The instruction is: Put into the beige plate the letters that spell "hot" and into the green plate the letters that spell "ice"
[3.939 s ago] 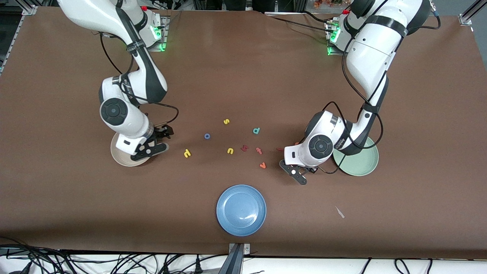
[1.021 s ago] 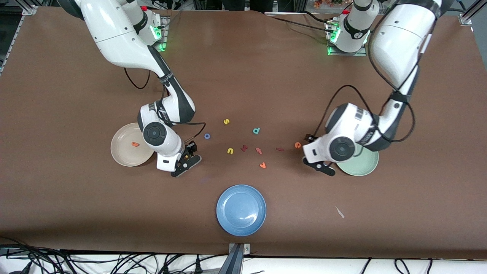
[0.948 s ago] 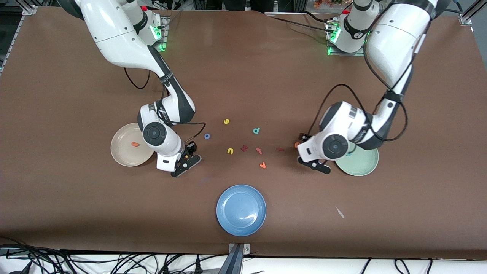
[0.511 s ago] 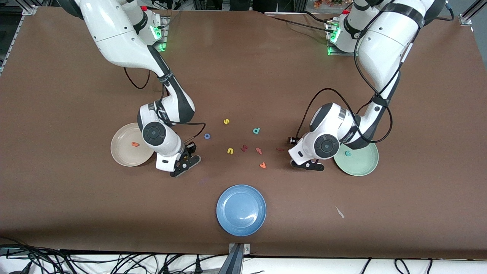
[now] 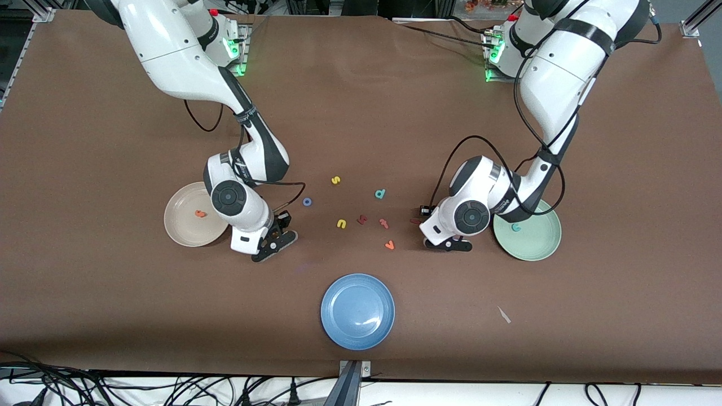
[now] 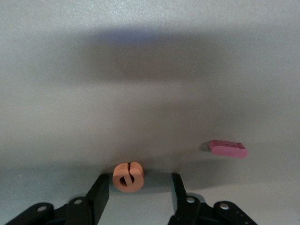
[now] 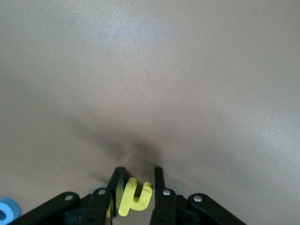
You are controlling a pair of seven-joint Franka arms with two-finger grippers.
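My right gripper (image 5: 275, 235) is down on the table beside the beige plate (image 5: 183, 231), closing round the yellow "h" (image 7: 133, 197), which the hand hides in the front view. An orange "t" (image 5: 198, 213) lies in that plate. The blue "o" (image 5: 307, 201) lies on the table nearby. My left gripper (image 5: 445, 241) is low beside the green plate (image 5: 536, 242), open, its fingers (image 6: 101, 192) standing either side of the orange "e" (image 6: 127, 176) with gaps. The dark red "i" (image 6: 228, 148) lies close by. A teal "c" (image 5: 515, 227) rests in the green plate.
Loose letters lie mid-table between the grippers: yellow "s" (image 5: 335, 180), teal "d" (image 5: 381, 194), yellow "u" (image 5: 341, 224), a dark red letter (image 5: 362, 219), a pink one (image 5: 384, 223), orange "v" (image 5: 389, 245). A blue plate (image 5: 357, 310) sits nearer the front camera.
My left gripper has moved away from the front camera and come round the "e", its fingers wider apart. My right gripper moved across and down and began closing round the "h".
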